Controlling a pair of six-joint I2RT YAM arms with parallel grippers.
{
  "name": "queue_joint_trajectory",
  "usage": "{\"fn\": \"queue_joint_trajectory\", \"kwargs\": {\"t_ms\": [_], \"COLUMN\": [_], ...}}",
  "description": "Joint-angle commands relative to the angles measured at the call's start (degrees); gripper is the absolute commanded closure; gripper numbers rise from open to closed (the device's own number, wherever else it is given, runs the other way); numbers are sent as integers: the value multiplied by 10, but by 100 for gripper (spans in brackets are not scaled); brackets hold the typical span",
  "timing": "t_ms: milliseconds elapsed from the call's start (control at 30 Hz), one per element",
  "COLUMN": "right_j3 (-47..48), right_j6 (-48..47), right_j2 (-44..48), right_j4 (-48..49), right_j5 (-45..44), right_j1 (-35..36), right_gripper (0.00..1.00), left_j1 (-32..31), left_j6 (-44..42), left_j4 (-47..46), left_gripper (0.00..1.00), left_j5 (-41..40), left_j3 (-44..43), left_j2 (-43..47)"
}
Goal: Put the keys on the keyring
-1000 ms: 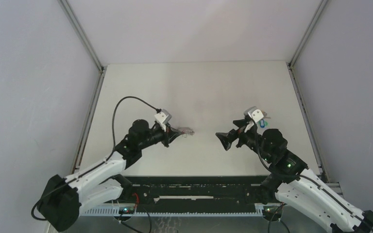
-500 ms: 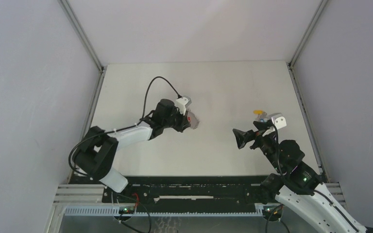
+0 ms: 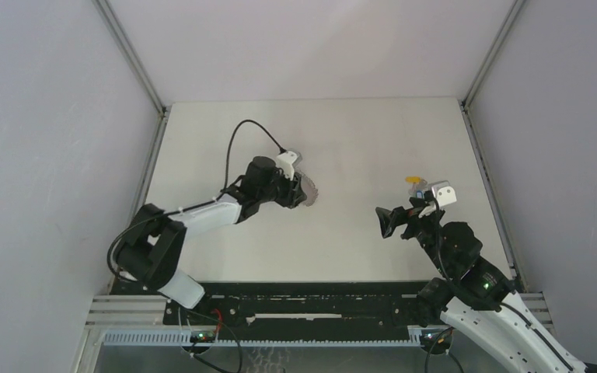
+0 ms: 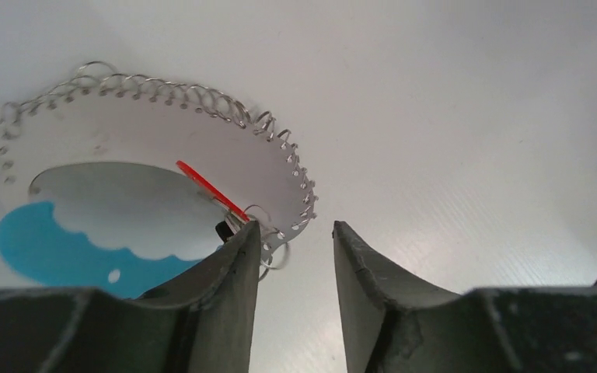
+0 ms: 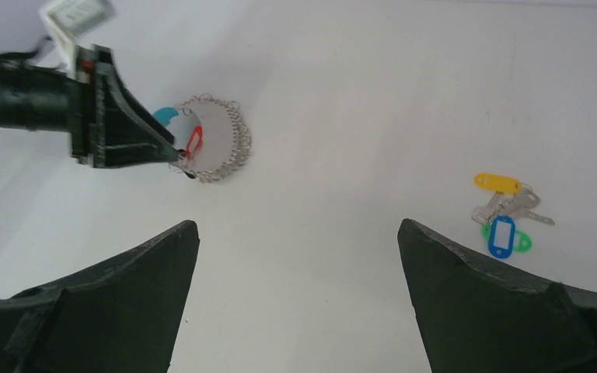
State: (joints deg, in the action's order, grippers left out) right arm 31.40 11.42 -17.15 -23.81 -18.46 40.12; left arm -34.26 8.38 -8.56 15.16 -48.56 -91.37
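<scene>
The keyring (image 4: 202,97) is a flat plate edged with small silvery rings, with a bright blue part (image 4: 54,249). It lies on the table, and a red-headed key (image 4: 206,183) lies on it. My left gripper (image 4: 293,227) is open, its left fingertip (image 4: 242,237) at the plate's near edge, nothing between the jaws. In the top view the left gripper (image 3: 305,191) is at the keyring (image 3: 311,186). A bunch of keys (image 5: 504,211) with yellow, blue and green heads lies to the right. My right gripper (image 5: 297,225) is wide open and empty, raised above the table between the keyring (image 5: 214,144) and the bunch.
The white table (image 3: 357,140) is fenced by grey walls and metal rails (image 3: 128,54). The left arm's black cable (image 3: 237,144) arcs above the table. The yellow key head (image 3: 413,179) shows just beyond the right wrist camera (image 3: 441,192).
The left arm has swung forward and right, carrying the keyring to the table's middle, and is still moving. The right arm has moved a little to the right.
</scene>
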Motion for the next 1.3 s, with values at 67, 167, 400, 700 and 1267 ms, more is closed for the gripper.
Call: {"fn": "queue_joint_trajectory", "kwargs": {"t_ms": [67,167,400,700,1267], "right_j3": [29,33,58,96,84], "right_j6": [14,20,20,12,26], "right_j2": [-6,-3,13,39,90], "right_j4": [-36,-54,-84,-142,-150], "right_j5": [-29,-36,-57,-91,-128], "right_j1": [-6,-6,-7,-8,-16], "right_gripper": [0,0,0,0,0], "left_j1": [43,59,92,93,101], "left_j6": [58,78,120,232,59], "left_j4": [-50,-46,21,238,388], "left_gripper": [27,0,0,0,0], "left_j5": [-25,-41,-145,-344,-325], "left_j3": [85,123,188,186,120], "left_j2": [149,221,422,719,872]}}
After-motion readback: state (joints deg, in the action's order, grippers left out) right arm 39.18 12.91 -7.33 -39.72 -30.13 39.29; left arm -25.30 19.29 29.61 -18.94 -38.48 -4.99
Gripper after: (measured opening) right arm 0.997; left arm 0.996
